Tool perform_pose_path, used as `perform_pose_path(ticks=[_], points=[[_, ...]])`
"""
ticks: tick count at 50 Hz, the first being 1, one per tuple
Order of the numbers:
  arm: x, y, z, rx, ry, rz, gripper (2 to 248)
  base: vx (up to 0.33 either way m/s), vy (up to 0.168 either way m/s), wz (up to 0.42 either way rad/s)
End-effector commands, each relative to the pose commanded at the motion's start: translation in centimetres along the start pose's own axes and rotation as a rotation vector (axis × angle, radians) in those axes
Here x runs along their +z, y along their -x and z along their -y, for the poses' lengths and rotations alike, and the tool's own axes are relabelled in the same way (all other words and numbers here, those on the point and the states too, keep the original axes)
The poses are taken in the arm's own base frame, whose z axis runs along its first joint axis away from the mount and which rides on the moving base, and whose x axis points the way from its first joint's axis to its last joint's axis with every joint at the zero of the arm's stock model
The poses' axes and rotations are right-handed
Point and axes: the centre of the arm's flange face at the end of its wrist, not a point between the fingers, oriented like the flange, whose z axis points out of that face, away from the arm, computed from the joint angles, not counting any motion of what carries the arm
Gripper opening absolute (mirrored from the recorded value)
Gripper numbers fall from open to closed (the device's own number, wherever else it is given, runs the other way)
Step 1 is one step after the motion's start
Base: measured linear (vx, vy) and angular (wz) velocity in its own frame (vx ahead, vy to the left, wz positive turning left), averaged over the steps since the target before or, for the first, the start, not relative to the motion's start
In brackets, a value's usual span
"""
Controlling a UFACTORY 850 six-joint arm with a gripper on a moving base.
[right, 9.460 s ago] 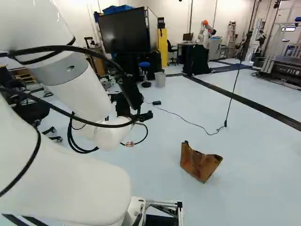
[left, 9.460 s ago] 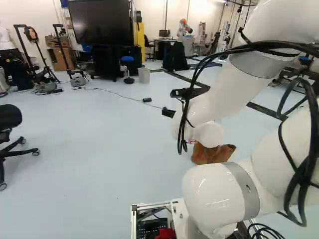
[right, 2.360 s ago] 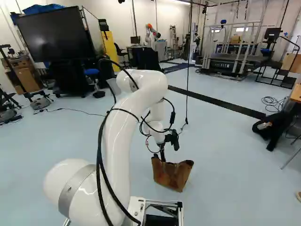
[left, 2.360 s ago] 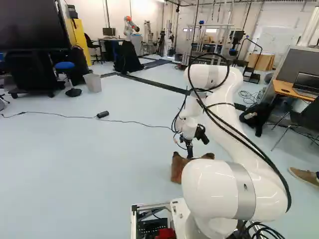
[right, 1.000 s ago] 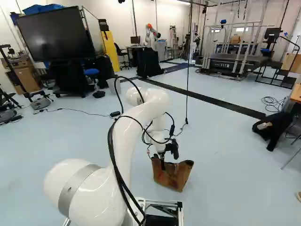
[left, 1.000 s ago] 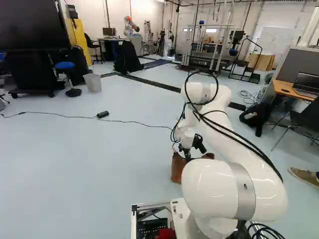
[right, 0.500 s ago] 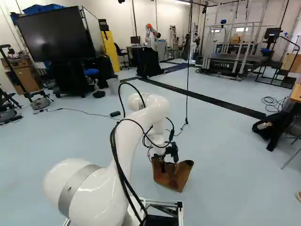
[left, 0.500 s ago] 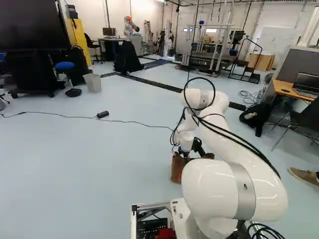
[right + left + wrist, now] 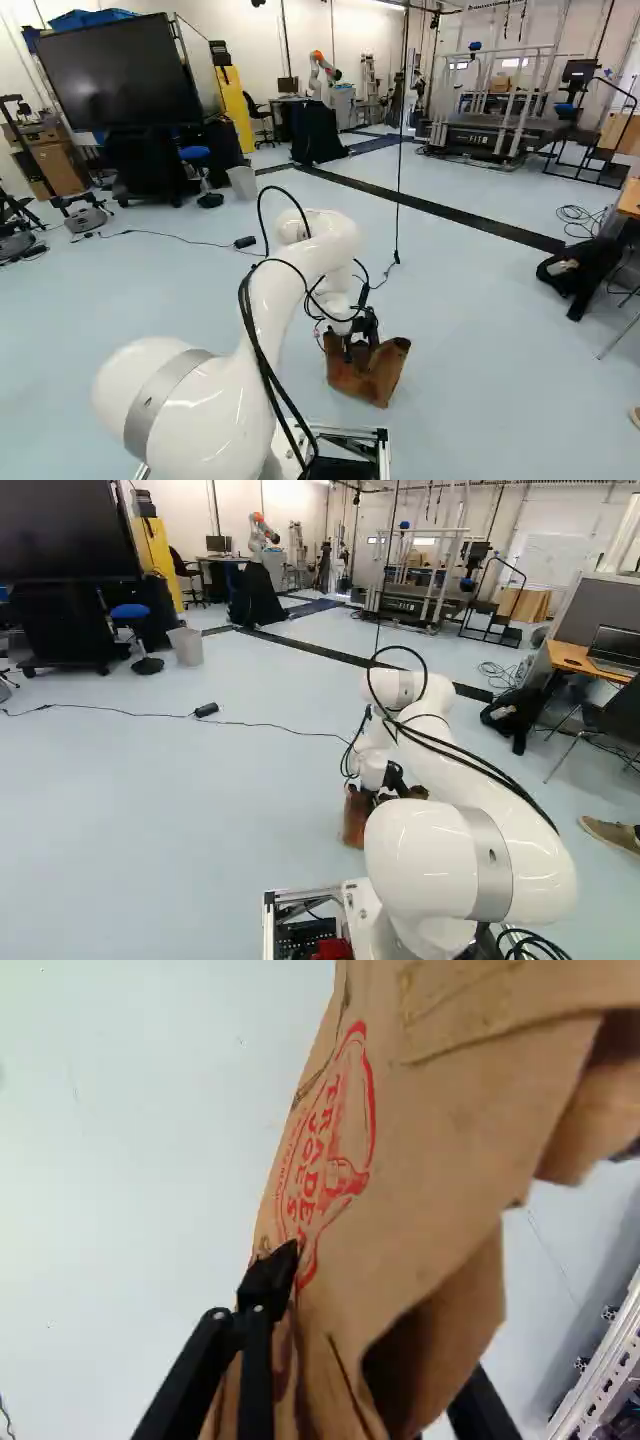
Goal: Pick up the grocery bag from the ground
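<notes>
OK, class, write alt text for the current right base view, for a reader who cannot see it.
A thick white robot arm reaches its black two-fingered hand down to the top of a brown paper bag on a pale blue floor. A large black flat screen stands behind.

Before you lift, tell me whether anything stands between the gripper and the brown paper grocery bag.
Nothing visible does. The brown paper bag with red print stands on the pale blue floor, its upper part between the parted jaws of the black gripper.
</notes>
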Motion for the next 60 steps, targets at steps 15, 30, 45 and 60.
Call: perform_pose_path(ticks=[15, 30, 45, 60], points=[[-0.8, -0.1, 0.1, 0.000, -0.001, 0.000, 28, 0.000, 0.000, 0.000], [-3.0, -0.3, 0.3, 0.000, -0.003, -0.001, 28, 0.000, 0.000, 0.000], [-5.2, -0.5, 0.5, 0.000, -0.008, -0.003, 28, 0.000, 0.000, 0.000], [-7.5, -0.6, 0.6, 0.001, -0.012, -0.004, 28, 0.000, 0.000, 0.000]])
